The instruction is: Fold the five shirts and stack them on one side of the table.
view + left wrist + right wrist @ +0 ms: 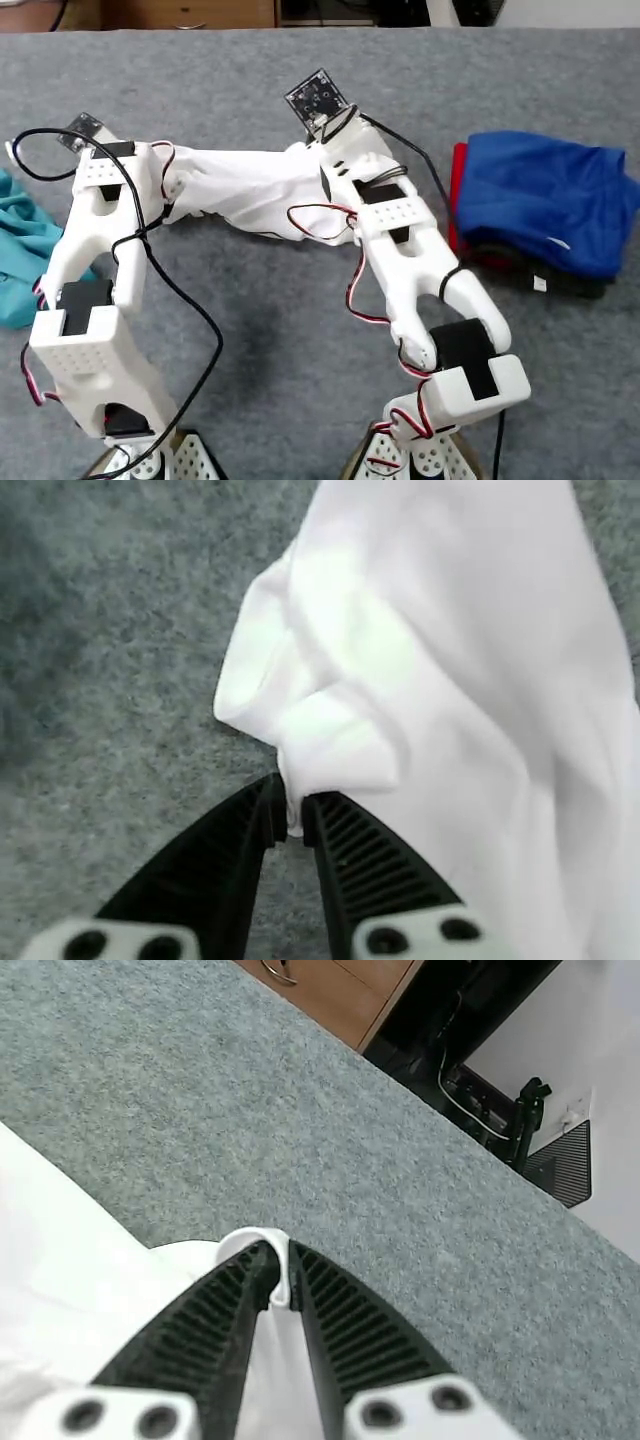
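A white shirt (245, 190) hangs stretched between the two arms above the grey table. My left gripper (290, 820) is shut on one bunched edge of the white shirt (440, 680); in the high view it is at the shirt's left end (160, 185). My right gripper (280, 1275) is shut on a thin fold of the white shirt (70, 1290), at the shirt's right end (325, 160). A stack of folded shirts with a blue one (545, 195) on top lies at the right side. A teal shirt (20, 250) lies crumpled at the left edge.
Under the blue shirt, red (458, 190) and dark (560, 278) folded layers show. The grey felt table (280, 330) is bare in front between the arms. Wooden drawers (340, 995) and cables stand beyond the far edge.
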Action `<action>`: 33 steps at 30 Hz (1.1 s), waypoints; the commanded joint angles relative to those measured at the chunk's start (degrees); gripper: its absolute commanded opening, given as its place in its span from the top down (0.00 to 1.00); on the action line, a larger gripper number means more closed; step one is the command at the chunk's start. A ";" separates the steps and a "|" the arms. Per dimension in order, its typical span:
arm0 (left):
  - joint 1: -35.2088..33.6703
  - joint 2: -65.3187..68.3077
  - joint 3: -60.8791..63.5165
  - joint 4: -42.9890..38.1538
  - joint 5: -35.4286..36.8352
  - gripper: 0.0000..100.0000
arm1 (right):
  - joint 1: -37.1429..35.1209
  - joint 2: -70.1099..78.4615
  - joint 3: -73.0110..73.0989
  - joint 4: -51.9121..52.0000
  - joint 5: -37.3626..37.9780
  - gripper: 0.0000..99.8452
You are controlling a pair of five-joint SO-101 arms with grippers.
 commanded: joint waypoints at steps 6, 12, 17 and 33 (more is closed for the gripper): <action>-0.44 -1.27 -13.89 12.31 -11.34 0.98 | -0.40 -0.66 -3.74 0.26 -0.18 1.00; -0.44 -1.27 -31.03 27.69 -26.46 0.98 | 1.10 -5.32 -3.65 1.85 -0.18 1.00; -2.81 -1.19 -49.49 40.26 -35.43 0.98 | 3.91 -17.54 -4.70 11.78 -0.53 1.00; -10.20 -19.38 -56.97 41.23 -37.89 0.98 | 13.76 -44.26 -29.93 41.93 2.20 1.00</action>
